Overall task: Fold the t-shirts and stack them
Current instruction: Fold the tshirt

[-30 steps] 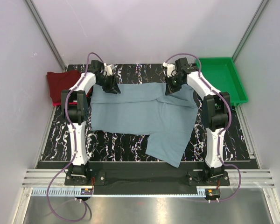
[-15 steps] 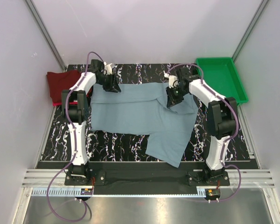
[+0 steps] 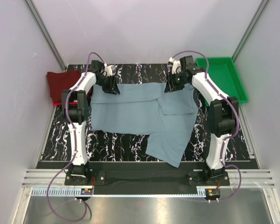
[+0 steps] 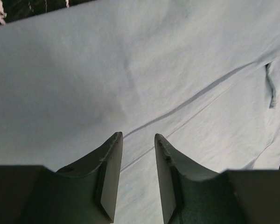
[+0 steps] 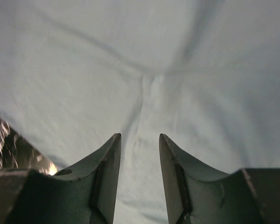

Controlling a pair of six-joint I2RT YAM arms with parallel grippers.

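**A:** Top external view: grey-blue t-shirt (image 3: 140,114) spread flat across the middle of the table (image 3: 121,142). A flap is folded over its far right part, and one corner trails toward the near edge.

**B:** Left gripper?

**A:** Left gripper (image 3: 113,87) sits at the shirt's far left corner. In the left wrist view its fingers are parted with cloth showing through the gap and nothing pinched, so it's released.

**B:** And the right?

**A:** Right gripper (image 3: 173,86) is over the far right edge of the same shirt, jaws apart. It's released too, with only creased cloth under it.

**B:** Anything else?

**A:** Maroon t-shirt (image 3: 60,84) lies folded at the table's far left edge. Green tray (image 3: 221,77) is at the far right, close beside the grey-blue shirt.
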